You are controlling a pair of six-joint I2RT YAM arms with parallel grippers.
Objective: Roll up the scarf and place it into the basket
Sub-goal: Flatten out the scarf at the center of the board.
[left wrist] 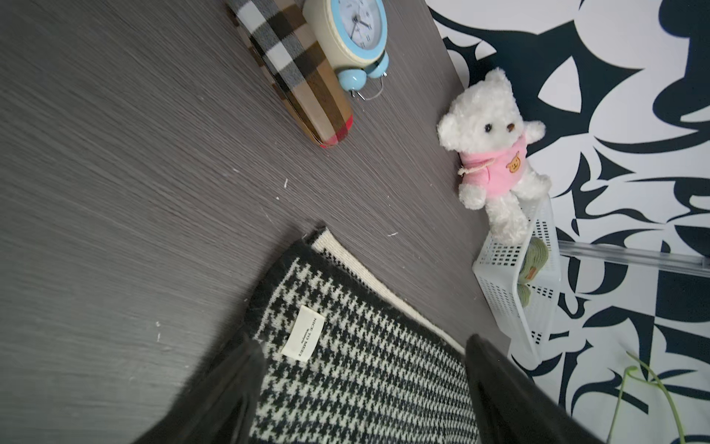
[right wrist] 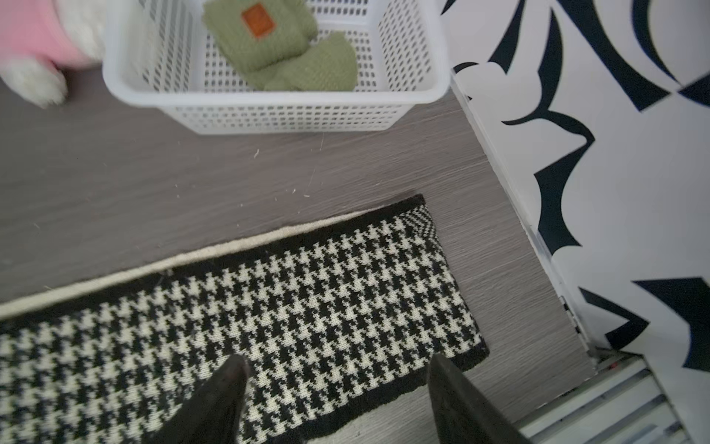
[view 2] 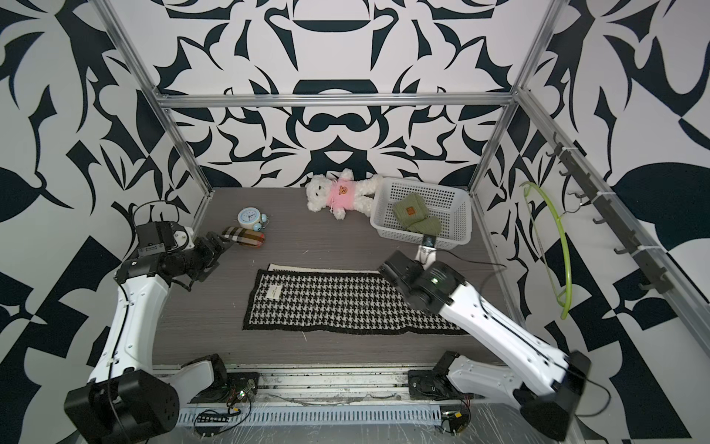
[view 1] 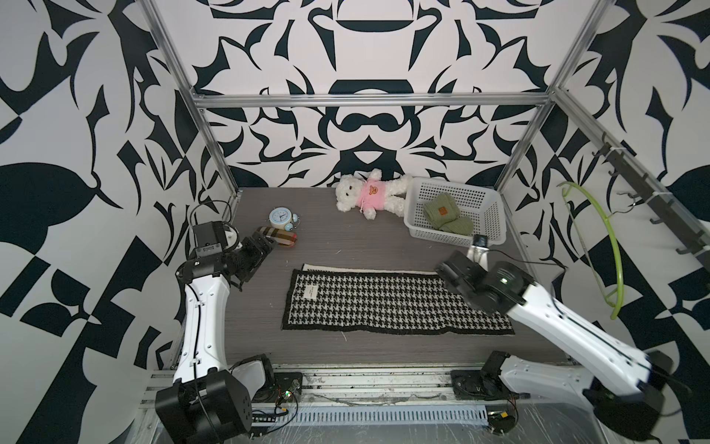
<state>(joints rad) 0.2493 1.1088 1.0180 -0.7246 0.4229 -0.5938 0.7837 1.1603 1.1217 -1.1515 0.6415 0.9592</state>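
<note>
The left fingers (left wrist: 230, 388) stand spread wide with nothing between them. The right fingers (right wrist: 221, 399) are likewise parted and empty, above the right end of the scarf (right wrist: 269, 307). This black-and-white houndstooth scarf lies flat and unrolled across the middle of the bench (view 1: 345, 246), outside the basket (view 1: 453, 192) at the rear right corner. The right wrist view shows the scarf's right end, which the right arm (view 1: 568, 330) covers in both top views. The left wrist view shows print on the white label (left wrist: 303, 333) at the scarf's left end; in both top views it is only a pale patch. Only the top views show the whole green hanger (view 1: 618, 269) on the right wall. Counted: one scarf, one basket holding one green knit piece (view 1: 445, 219), one teddy bear (view 1: 369, 196) with a leg against the basket, one alarm clock (view 1: 280, 220), one plaid case (view 1: 278, 236).
</note>
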